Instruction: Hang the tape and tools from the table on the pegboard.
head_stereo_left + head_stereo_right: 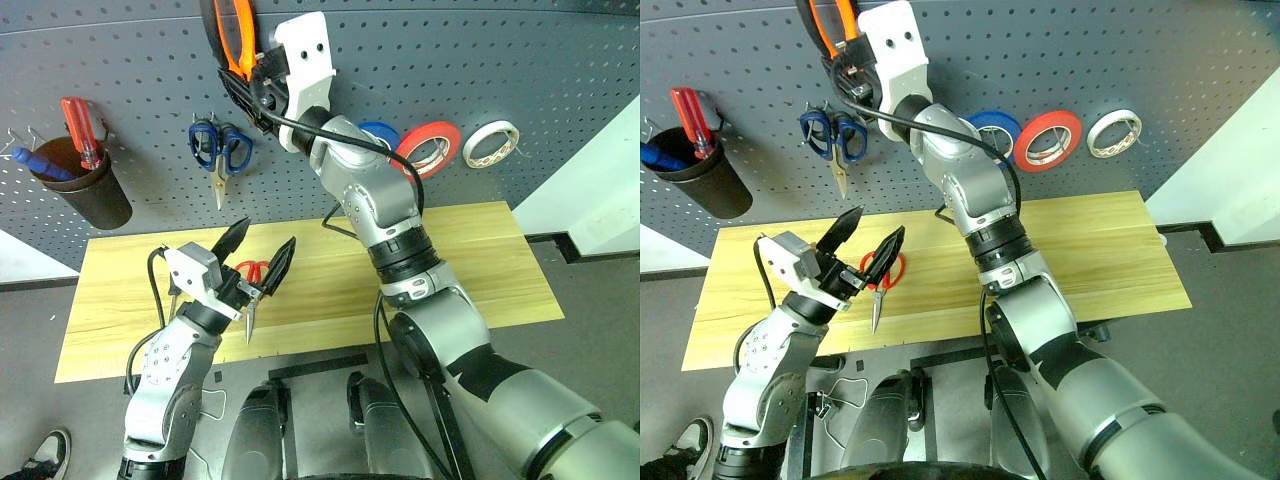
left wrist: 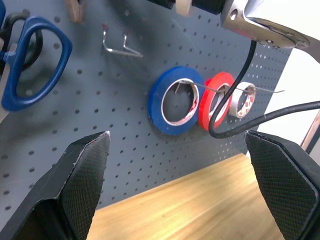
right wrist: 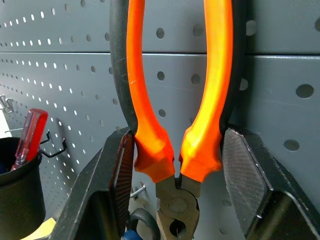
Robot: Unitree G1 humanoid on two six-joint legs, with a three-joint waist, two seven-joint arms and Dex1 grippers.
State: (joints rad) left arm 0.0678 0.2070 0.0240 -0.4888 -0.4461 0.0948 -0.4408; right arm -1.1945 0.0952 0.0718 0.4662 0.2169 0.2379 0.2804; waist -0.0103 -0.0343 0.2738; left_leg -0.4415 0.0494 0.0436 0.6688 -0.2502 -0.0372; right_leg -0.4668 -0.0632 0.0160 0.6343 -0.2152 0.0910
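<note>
My right gripper [image 1: 247,85] is raised against the top of the pegboard [image 1: 520,70], shut on the orange-and-black pliers [image 3: 175,115] just below their handles, which point up. The red scissors [image 1: 883,270] lie on the table [image 1: 480,270], blades toward its front edge. My left gripper [image 1: 258,255] hovers open right over them with nothing between its fingers [image 2: 80,180]. The red tape [image 1: 430,148] hangs on a pegboard hook between a blue roll [image 1: 378,132] and a white roll [image 1: 490,143].
Blue-handled scissors [image 1: 220,148] hang on the board left of my right arm. A black cup [image 1: 85,190] at the far left holds a red-handled screwdriver [image 1: 80,130]. A bare wire hook [image 2: 120,45] sticks out of the board. A shoe [image 1: 40,455] shows on the floor.
</note>
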